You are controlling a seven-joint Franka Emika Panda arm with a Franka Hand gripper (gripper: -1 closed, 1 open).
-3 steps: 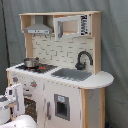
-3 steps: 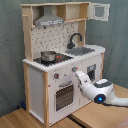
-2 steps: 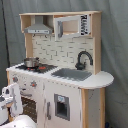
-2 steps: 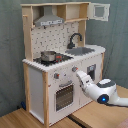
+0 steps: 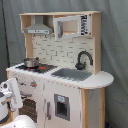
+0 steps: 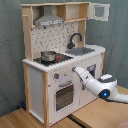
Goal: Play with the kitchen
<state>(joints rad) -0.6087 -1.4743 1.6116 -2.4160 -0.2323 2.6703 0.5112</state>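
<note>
The toy kitchen (image 5: 50, 52) of white panels and pale wood fills both exterior views. It has a black faucet (image 5: 83, 59) over a grey sink (image 5: 71, 74), and a small metal pot (image 5: 31, 62) on the stovetop. A range hood (image 5: 38, 27) hangs above. In the second exterior view my gripper (image 6: 75, 70) reaches in from the right and sits against the kitchen (image 6: 35, 90) front panel. It is just right of the knobs (image 6: 56, 76) and above the oven door (image 6: 64, 95). In the first exterior view the gripper (image 5: 15, 90) shows at the lower left.
The upper cabinet door (image 6: 100, 11) stands open at the top right. The kitchen rests on a wooden table (image 6: 30, 119), and my white arm (image 6: 107, 89) crosses its right part. A grey curtain (image 6: 10, 50) hangs behind.
The gripper has risen slightly, still by the knobs. Nothing on the kitchen has visibly moved.
</note>
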